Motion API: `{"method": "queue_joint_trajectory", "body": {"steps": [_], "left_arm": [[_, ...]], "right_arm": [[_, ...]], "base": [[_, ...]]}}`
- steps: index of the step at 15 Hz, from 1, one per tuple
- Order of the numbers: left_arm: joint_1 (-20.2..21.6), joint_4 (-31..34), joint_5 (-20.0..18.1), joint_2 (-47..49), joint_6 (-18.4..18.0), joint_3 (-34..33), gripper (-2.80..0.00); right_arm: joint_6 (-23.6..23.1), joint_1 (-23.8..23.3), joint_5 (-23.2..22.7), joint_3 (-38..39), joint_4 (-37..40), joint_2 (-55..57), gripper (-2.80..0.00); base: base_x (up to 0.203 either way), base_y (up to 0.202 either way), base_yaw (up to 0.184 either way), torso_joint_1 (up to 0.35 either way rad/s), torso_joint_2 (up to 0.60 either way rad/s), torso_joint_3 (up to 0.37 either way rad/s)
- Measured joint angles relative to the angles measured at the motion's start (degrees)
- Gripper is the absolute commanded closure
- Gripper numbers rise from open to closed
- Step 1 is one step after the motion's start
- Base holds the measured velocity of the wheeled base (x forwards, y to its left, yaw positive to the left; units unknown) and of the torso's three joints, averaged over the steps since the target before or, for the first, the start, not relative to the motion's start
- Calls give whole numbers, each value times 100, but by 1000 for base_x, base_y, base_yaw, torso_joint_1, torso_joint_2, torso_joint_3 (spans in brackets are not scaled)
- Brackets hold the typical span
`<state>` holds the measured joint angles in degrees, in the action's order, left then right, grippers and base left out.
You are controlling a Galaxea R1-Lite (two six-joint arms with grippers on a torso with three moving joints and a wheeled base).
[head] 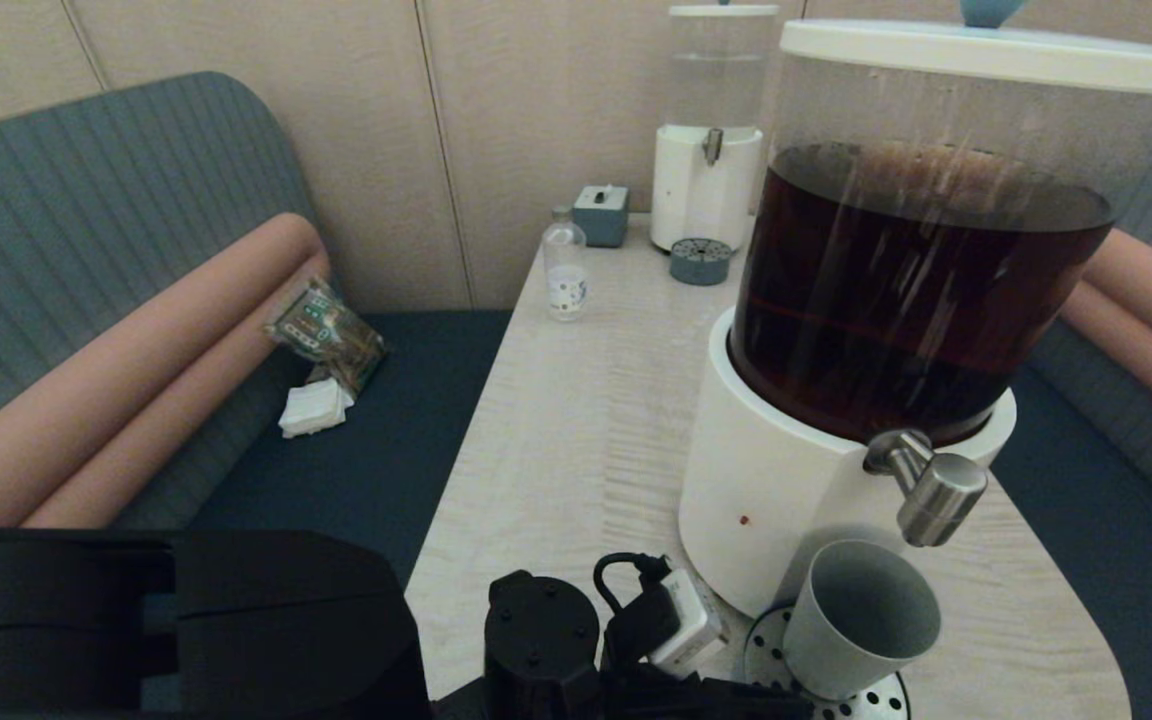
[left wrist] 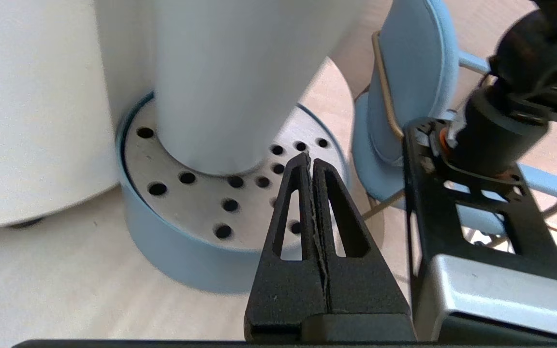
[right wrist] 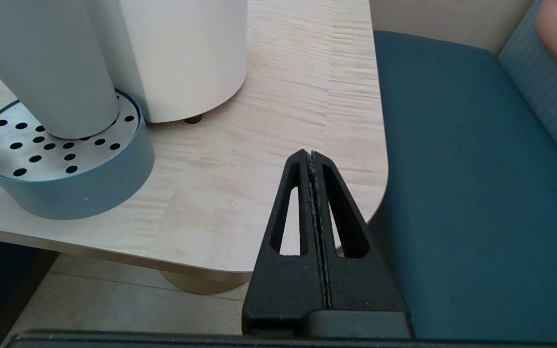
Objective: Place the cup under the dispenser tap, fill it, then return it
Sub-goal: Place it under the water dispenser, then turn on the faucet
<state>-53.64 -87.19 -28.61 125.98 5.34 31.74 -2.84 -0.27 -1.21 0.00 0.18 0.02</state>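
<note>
The grey cup stands on a round perforated drip tray, just below and a little left of the steel dispenser tap. Its inside looks empty. The large dispenser holds dark brown liquid in its clear tank. My left gripper is shut on nothing, its tips over the tray's rim, beside the cup and apart from it. My right gripper is shut and empty too, hovering by the table's near right corner, well clear of the cup and tray.
At the table's far end stand a small clear bottle, a grey box, a smaller clear-liquid dispenser and its little tray. Blue benches flank the table; a snack bag and tissues lie on the left one.
</note>
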Motion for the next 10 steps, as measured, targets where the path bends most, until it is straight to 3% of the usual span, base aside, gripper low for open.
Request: {"method": "queue_joint_trajectory", "body": {"steps": [4,7,10], "left_arm": [[-22,0,246,-558,58,-572,0],[35,3,768,-1369,215,-1261,0],[511,1,1421,-2427,516,-1710,0]], "right_arm": [[0,0,2,0,0,0,0],[0,0,2,0,0,0,0],[0,0,0,0,0,0,0]], "base": [[0,0,0,0,0,0],[0,0,0,0,0,0],[0,0,0,0,0,0]]}}
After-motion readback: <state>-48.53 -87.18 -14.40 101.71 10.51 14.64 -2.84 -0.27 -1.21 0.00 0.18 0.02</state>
